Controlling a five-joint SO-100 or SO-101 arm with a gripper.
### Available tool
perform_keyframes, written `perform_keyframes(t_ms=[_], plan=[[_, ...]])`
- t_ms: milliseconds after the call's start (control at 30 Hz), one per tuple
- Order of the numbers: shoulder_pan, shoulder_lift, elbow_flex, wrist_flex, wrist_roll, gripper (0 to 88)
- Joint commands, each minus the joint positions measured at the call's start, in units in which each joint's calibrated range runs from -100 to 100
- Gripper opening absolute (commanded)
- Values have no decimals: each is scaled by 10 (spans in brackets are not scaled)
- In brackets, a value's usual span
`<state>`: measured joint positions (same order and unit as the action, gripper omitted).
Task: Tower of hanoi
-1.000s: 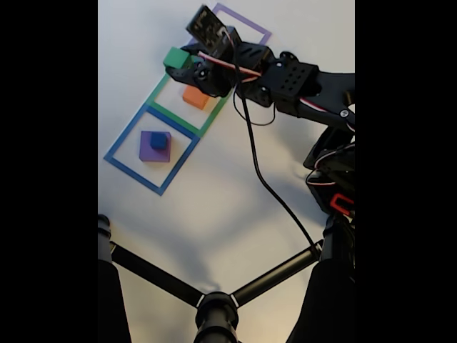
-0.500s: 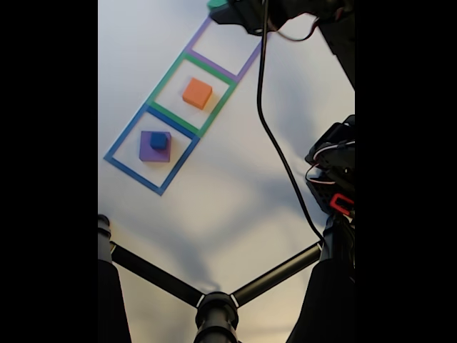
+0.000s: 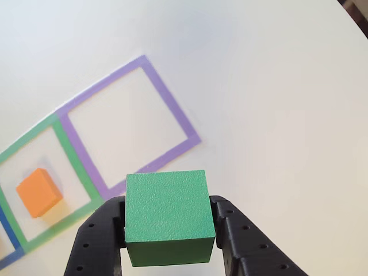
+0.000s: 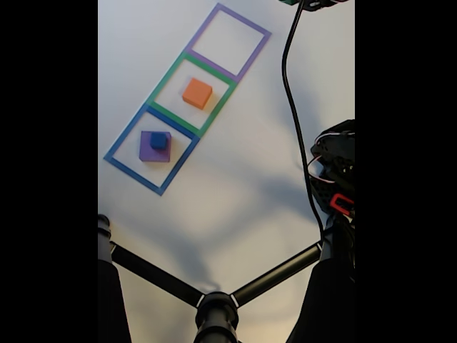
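Observation:
In the other view, my gripper (image 3: 169, 230) is shut on a green cube (image 3: 169, 215), held above the table near the lower corner of the purple outlined square (image 3: 167, 95). An orange cube (image 3: 38, 192) sits inside the green outlined square (image 3: 77, 169). In the fixed view the orange cube (image 4: 197, 93) lies in the green square (image 4: 169, 76), and a small blue cube (image 4: 158, 141) rests on a flat purple block (image 4: 146, 151) inside the blue square (image 4: 128, 130). The purple square (image 4: 246, 23) holds nothing. A sliver of the green cube (image 4: 289, 2) shows at the top edge.
A black cable (image 4: 291, 107) hangs down across the white table at the right of the fixed view. The arm's base (image 4: 335, 179) stands at the right edge, and black tripod legs (image 4: 214, 300) cross the bottom.
The arm with the green cube has swung up and to the right, off the squares and almost out of the fixed view's top edge. The other blocks have not moved.

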<state>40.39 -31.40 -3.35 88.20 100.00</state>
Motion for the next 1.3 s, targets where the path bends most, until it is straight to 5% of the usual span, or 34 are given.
perform_keyframes(t_ms=[0, 567, 1033, 1267], plan=[[43, -82, 159, -124, 0, 60], [-5, 36, 672, -942, 0, 56], [-64, 305, 711, -1307, 0, 53], [-75, 407, 713, -1406, 0, 52]])
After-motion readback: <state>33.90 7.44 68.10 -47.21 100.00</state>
